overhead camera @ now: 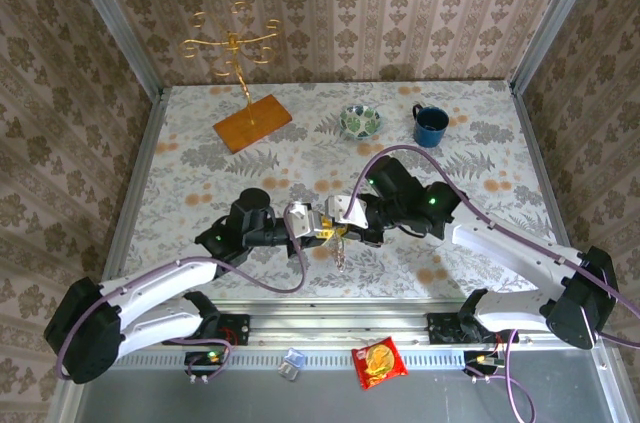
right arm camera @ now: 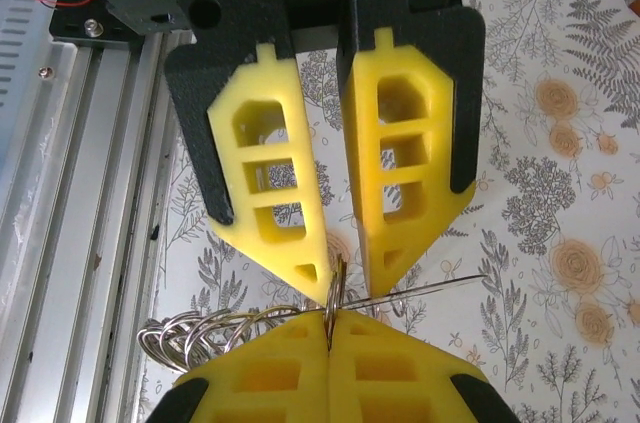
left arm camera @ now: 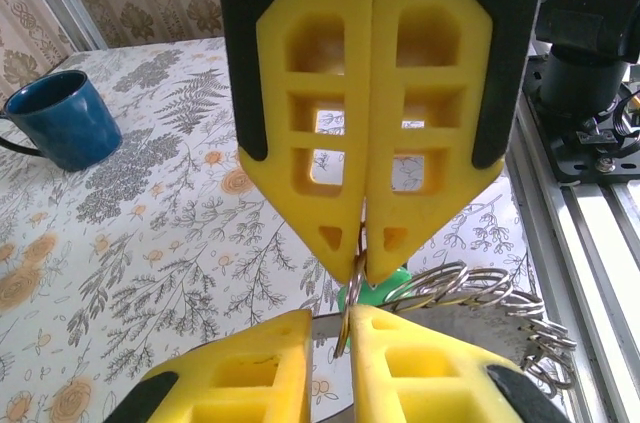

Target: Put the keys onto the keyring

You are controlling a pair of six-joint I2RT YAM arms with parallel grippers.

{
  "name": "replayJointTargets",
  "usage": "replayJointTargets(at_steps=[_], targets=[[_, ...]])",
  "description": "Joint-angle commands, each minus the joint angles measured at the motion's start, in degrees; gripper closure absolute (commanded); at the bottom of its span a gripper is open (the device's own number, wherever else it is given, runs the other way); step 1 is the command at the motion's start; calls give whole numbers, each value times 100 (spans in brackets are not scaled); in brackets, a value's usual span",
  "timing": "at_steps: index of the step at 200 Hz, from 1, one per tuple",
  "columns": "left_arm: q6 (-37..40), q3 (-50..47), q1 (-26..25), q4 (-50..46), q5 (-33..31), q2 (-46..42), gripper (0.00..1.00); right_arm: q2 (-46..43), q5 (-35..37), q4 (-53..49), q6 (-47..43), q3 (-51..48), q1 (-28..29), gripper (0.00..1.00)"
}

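The two grippers meet tip to tip at the table's front middle. A thin metal keyring [right arm camera: 336,288] stands on edge between them. My right gripper [right arm camera: 330,321] is shut on its lower rim; in the left wrist view that gripper [left arm camera: 363,243] shows pressed together on the ring [left arm camera: 349,305]. My left gripper [left arm camera: 331,315] has its fingers a little apart, with the ring in the gap against the right finger. A bunch of linked rings [left arm camera: 470,288] hangs from it, seen dangling [overhead camera: 341,255] in the top view. A green piece [left arm camera: 388,289] shows behind; no key blade is clearly visible.
A blue mug [overhead camera: 431,124] and a small bowl [overhead camera: 360,121] stand at the back. A gold stand [overhead camera: 235,43] on a wooden base [overhead camera: 252,123] is at the back left. A snack packet [overhead camera: 379,361] lies on the front rail.
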Motion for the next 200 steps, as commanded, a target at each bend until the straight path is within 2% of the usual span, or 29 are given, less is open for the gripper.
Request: replayJointTargets(at_steps=[1, 22, 37, 49, 67, 95, 138, 152, 170, 184, 200], targets=[[147, 207, -17, 66, 61, 63, 86, 19, -265, -40, -63, 275, 98, 100], [148, 181, -15, 143, 49, 41, 100, -85, -251, 141, 169, 136, 33, 99], [60, 100, -3, 307, 84, -13, 100, -313, -513, 698, 597, -192, -243, 82], [-82, -19, 2, 583, 151, -42, 100, -519, -853, 1155, 969, -489, -484, 74], [-331, -182, 19, 1062, 285, -25, 100, -693, -1228, 1621, 1299, -848, -650, 70], [-581, -333, 28, 1630, 409, 78, 100, -770, -1406, 2096, 1485, -1246, -654, 69], [-836, -492, 25, 2240, 479, 199, 100, -649, -1461, 2166, 1518, -1368, -660, 71], [-883, -509, 32, 2322, 524, 213, 100, -629, -1479, 2203, 1521, -1368, -658, 79], [-921, -529, 26, 2334, 540, 209, 100, -637, -1496, 2217, 1491, -1337, -658, 99], [-888, -544, 26, 2299, 439, 172, 100, -655, -1477, 2087, 1388, -1273, -658, 100], [-809, -558, 27, 2129, 94, 88, 72, -647, -1400, 1737, 1178, -1086, -658, 100]])
